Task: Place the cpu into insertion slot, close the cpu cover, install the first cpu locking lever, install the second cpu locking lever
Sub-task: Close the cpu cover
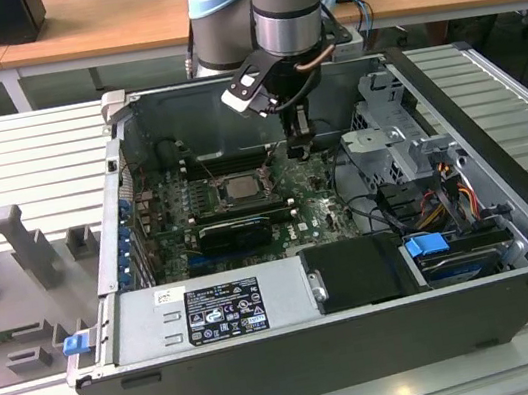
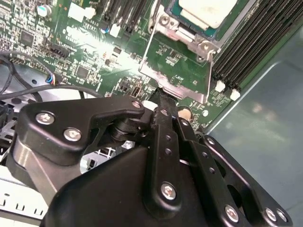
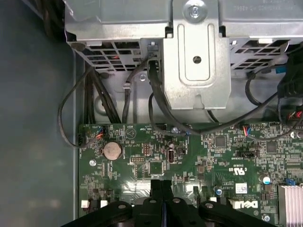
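Claw [image 2: 161, 98] closed, fingers together, tip at the free edge of the open cover [image 2: 168, 81]; beyond it, chip [image 2: 203, 12] sits in socket [image 2: 165, 21].

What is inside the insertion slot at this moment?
The cpu lies in the insertion slot, its silver face uncovered; the cpu cover is swung open. The contacts beneath it are hidden.

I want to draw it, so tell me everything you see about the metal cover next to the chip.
The cpu cover is a thin, silvery metal frame with a big square window showing green board. Hinged beside the cpu, it lies swung open, not over it. The closed end effector meets its far edge.
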Controlling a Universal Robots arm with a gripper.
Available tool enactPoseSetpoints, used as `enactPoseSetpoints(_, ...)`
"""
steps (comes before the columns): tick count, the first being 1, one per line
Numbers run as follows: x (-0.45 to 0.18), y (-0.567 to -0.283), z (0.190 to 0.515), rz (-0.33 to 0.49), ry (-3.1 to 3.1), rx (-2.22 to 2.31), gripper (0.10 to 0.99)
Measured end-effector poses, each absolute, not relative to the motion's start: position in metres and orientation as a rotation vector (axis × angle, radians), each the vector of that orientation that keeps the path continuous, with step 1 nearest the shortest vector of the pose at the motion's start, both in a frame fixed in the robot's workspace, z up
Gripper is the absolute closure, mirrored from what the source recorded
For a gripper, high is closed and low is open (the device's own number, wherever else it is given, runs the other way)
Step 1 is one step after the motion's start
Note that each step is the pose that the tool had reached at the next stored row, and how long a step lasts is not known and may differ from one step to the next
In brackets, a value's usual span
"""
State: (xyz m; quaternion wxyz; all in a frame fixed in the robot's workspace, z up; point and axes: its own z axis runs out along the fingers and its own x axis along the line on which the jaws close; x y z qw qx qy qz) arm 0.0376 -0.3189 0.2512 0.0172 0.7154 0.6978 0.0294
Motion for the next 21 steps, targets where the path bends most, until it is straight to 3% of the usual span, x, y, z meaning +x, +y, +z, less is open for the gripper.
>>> enactPoseSetpoints(21, 0.018, -0.319, 0.251, 0.092, 2.168, 2.223, 0.98)
